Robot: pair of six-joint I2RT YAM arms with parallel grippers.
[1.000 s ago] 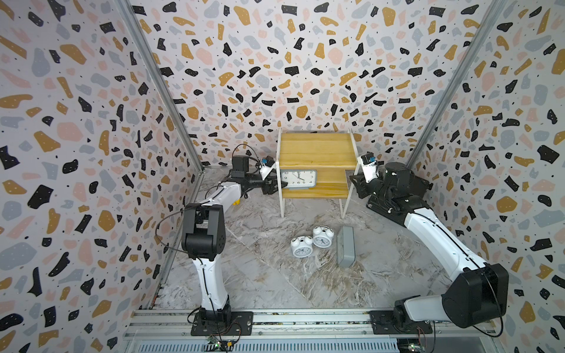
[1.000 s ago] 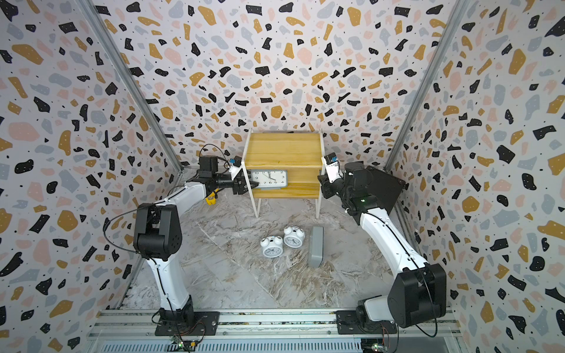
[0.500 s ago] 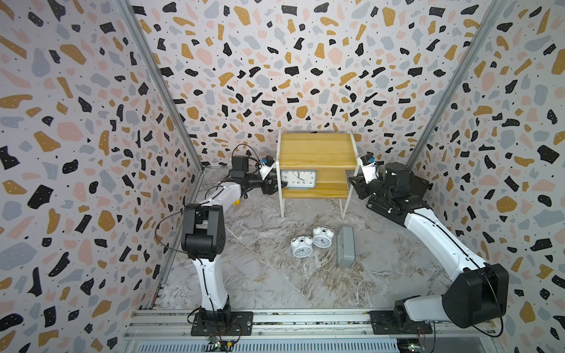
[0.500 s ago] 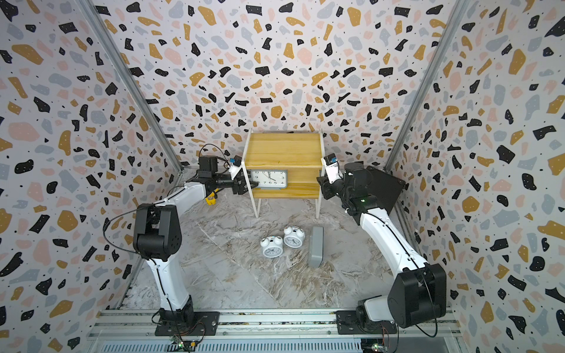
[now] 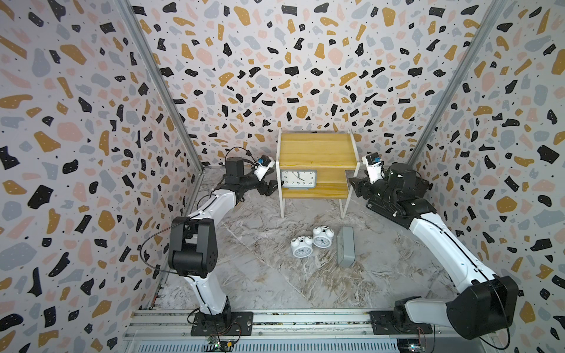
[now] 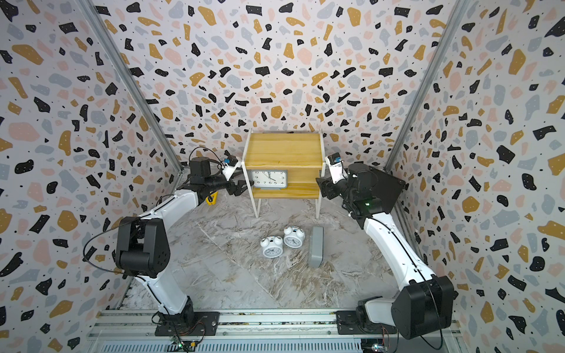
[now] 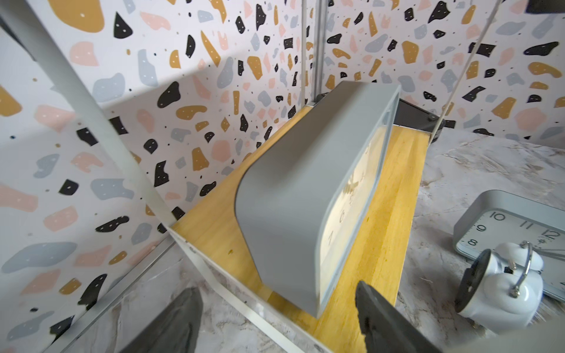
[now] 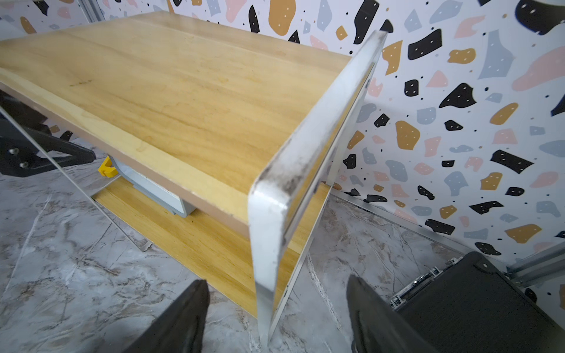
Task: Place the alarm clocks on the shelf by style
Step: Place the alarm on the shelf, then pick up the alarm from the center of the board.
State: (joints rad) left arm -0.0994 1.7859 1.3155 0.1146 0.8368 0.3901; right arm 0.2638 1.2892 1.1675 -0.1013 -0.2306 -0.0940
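Grey marbled tabletop [image 5: 250, 275], terrazzo-patterned walls on three sides.

Small two-tier shelf with yellowish wooden boards and a thin white frame [image 5: 316, 146] stands upper centre in both top views. Its top board is bare.

Left end effector [image 5: 271, 189]: jaws spread either side of the near end of the clock on the lower board, gripping nothing.
Right end effector [image 5: 355, 187]: jaws spread astride the shelf's white corner upright, not clamping it.

Since a second ago the shelf has not shifted, but both arms have. I read this as release after placing.

Rectangular grey-cased clock with a white dial [image 5: 298, 178] stands upright at the picture-left end of the lower board. That is the only one of four clocks shelved.

Second grey rectangular clock [image 5: 345, 250] is on the tabletop, lower centre. It probably belongs beside the first.

Two round white twin-bell clocks [image 5: 301, 247] [image 5: 322, 237] lie just left of it, close together. They are likely for the top board.

Writing: only black dial numerals can be read, and no brand is legible.
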